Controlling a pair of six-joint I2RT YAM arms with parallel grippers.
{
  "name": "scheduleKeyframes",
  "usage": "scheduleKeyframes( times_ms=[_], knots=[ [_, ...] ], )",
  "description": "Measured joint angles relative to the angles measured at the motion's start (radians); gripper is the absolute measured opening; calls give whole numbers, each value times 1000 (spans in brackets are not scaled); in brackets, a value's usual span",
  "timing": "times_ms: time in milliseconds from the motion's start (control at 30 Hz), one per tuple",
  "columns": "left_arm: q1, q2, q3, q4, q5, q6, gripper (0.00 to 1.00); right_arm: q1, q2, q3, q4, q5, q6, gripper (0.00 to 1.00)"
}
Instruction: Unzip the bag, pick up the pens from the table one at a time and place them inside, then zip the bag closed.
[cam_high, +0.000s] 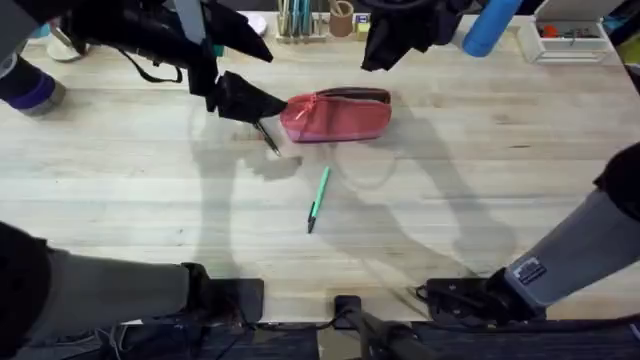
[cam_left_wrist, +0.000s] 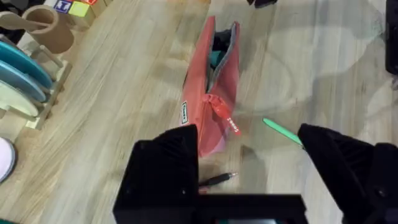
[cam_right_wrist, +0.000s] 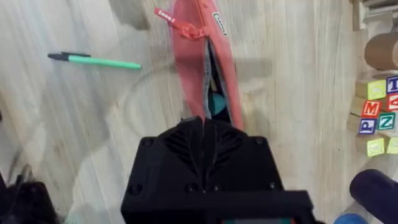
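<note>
Bag (cam_high: 338, 117) lies mid-table, long axis 3-to-9 o'clock, zipper already parted. Black pen (cam_high: 268, 138) sits at its 8 o'clock, directly under left gripper (cam_left_wrist: 249, 162), jaws spread wide. Green pen (cam_high: 318, 198) lies free at 6 o'clock. Right gripper (cam_right_wrist: 205, 127) is clenched at the bag's far end; whether it pinches fabric is unclear. The bag's contents are hard to read.

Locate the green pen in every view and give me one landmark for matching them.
Overhead: the green pen lies on the table, in front of the bag, towards the arms' bases, dark tip nearest the bases.
Left wrist: part of the green pen shows beside the bag's red zipper pull.
Right wrist: the whole green pen lies apart from the bag.
Shared landmark: the salmon-pink bag, unzipped.
</note>
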Motion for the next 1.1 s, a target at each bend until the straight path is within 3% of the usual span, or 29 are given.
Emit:
scheduleKeyframes(
  times_ms=[267, 1100],
  knots=[
    [0, 0, 0, 0, 0, 0, 993, -2, 42, 10, -48, -4, -25, 28],
    [0, 0, 0, 0, 0, 0, 993, 13, 135, 11, 12, -4, -132, 30]
  ],
)
